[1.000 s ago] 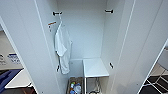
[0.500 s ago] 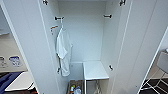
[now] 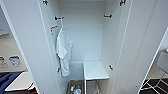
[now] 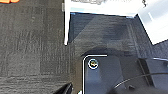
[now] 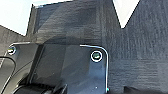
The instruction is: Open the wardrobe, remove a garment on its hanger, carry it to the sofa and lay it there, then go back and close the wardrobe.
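White wardrobe [image 3: 140, 47] open; white shirt [image 3: 63, 51] inside.

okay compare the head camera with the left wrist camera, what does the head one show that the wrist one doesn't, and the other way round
Head view: the wardrobe with both doors swung open, a white shirt hanging on the left inside, a white shelf low on the right, and some small items on the bottom. Left wrist view: dark grey carpet, looked down on, with an orange patch at one corner. Shared: white panels, though whether the wrist view's white edge belongs to the wardrobe cannot be told.
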Tool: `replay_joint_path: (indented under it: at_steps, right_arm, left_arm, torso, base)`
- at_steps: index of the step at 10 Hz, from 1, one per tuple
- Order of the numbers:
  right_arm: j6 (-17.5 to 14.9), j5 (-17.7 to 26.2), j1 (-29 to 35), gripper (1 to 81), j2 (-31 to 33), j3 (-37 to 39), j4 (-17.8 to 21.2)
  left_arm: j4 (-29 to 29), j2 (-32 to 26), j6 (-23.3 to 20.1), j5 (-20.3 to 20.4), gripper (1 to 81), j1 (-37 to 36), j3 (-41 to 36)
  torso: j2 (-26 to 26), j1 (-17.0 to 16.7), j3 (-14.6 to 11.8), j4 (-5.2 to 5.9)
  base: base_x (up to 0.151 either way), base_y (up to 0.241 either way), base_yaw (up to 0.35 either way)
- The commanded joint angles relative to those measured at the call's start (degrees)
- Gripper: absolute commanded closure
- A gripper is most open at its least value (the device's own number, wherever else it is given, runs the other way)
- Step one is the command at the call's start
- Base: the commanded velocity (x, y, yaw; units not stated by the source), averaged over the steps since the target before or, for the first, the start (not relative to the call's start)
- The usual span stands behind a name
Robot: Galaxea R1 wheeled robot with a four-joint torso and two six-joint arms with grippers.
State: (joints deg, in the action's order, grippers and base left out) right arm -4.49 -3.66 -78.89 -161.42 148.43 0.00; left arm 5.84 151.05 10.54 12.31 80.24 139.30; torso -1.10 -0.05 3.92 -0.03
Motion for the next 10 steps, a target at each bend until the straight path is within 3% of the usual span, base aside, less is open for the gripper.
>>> replay_joint_path:
  at_steps: [1,4,7,10]
  right_arm:
    - [1.2,0.3,9.6,1.0,6.7,1.8,3.8]
    - [1.6,0.8,15.1,1.0,12.1,2.9,10.8]
    - [1.6,1.5,19.6,1.0,17.3,3.3,21.5]
    - [1.8,5.8,24.2,1.0,20.3,8.8,34.3]
  left_arm:
    - [-0.6,-7.0,4.1,-0.4,1.0,-7.9,2.3]
    - [-0.7,-12.3,10.8,2.4,1.0,-11.5,3.1]
    - [-0.7,-16.3,19.3,2.1,1.0,-16.3,6.6]
    - [-1.7,-19.1,35.0,1.8,1.0,-21.8,12.2]
  torso:
    - [0.0,0.1,0.0,0.0]
    - [0.0,0.1,0.0,0.02]
    - [0.0,0.1,0.0,0.02]
    - [0.0,0.1,0.0,0.02]
  base:
    - [0.0,0.0,0.0]
    - [0.0,0.0,0.0]
    - [0.0,0.0,0.0]
    - [0.0,0.0,0.0]
